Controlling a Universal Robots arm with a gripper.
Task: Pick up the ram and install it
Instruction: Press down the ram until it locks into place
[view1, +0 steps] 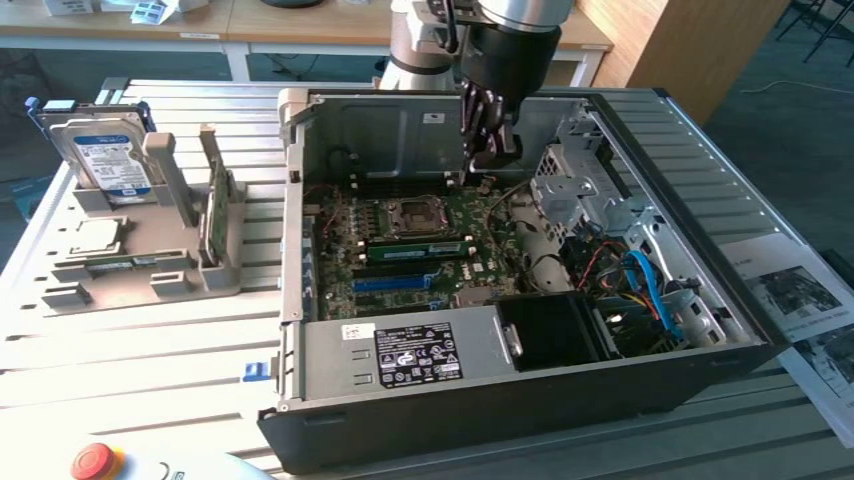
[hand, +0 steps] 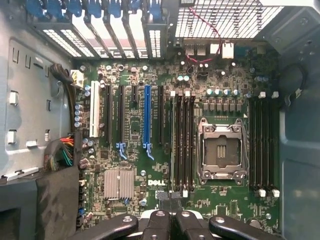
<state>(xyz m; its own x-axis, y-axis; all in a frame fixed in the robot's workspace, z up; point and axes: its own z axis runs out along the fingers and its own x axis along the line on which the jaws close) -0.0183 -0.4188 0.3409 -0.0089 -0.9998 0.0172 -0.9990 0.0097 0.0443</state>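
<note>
My gripper (view1: 489, 158) hangs inside the open computer case (view1: 747, 330), above the middle of the motherboard (view1: 447, 225), and its fingers are shut on nothing. The wrist view has the closed fingertips (hand: 170, 205) over the green motherboard (hand: 135, 200), near the black memory slots (hand: 183, 142) beside the CPU socket (hand: 220, 150). In the exterior view a slim green stick, apparently the ram (view1: 414, 250), stands along the slots just in front of the CPU socket (view1: 407, 215). My gripper is apart from it, higher, about above its right end.
A grey parts fixture (view1: 220, 275) at the exterior view's left holds a hard drive (view1: 114, 160), an upright green card (view1: 214, 215), a CPU (view1: 91, 237) and a flat green strip (view1: 134, 262). Cables (view1: 641, 280) and a drive cage (view1: 581, 190) crowd the case's right side.
</note>
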